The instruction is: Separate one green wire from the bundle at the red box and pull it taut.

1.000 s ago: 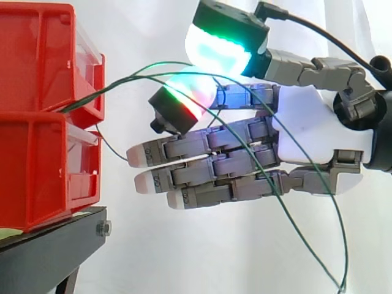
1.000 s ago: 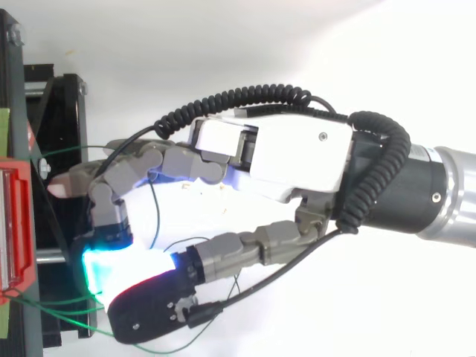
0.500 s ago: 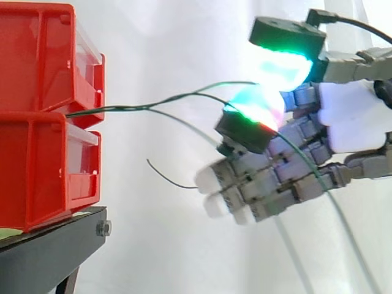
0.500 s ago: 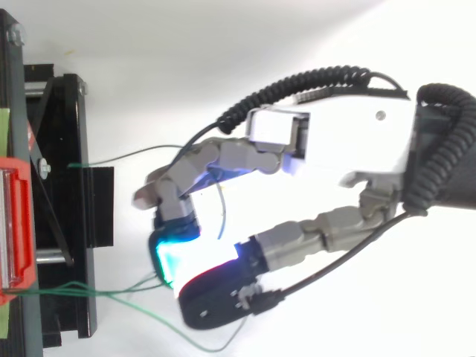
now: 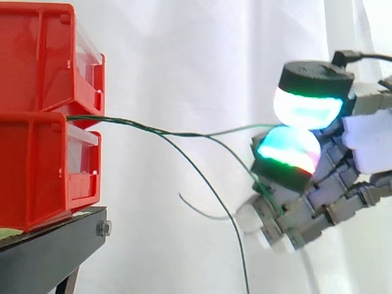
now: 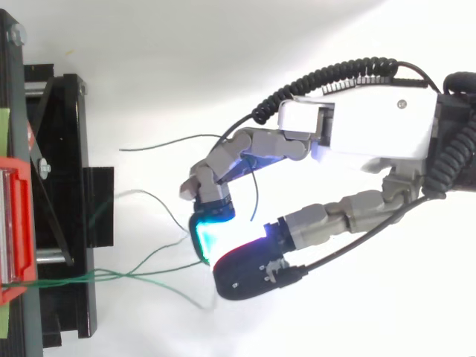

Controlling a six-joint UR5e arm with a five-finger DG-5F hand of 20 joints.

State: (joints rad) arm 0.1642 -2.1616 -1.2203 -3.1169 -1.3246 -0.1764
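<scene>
This looks like a robotics lab test cell, not a lived-in or commercial room. A plain white curtain point(image 5: 184, 61) closes off the whole background as a backdrop. In front of it, two red plastic storage bins point(image 5: 37, 110) are stacked on a black metal stand point(image 5: 55, 239) fixed with a visible bolt point(image 5: 103, 228). Strands of green wire point(image 5: 135, 127) run out from between the bins. A robot hand point(image 6: 357, 134) with jointed grey fingers point(image 6: 245, 149) and glowing pads reaches in from the side.
</scene>
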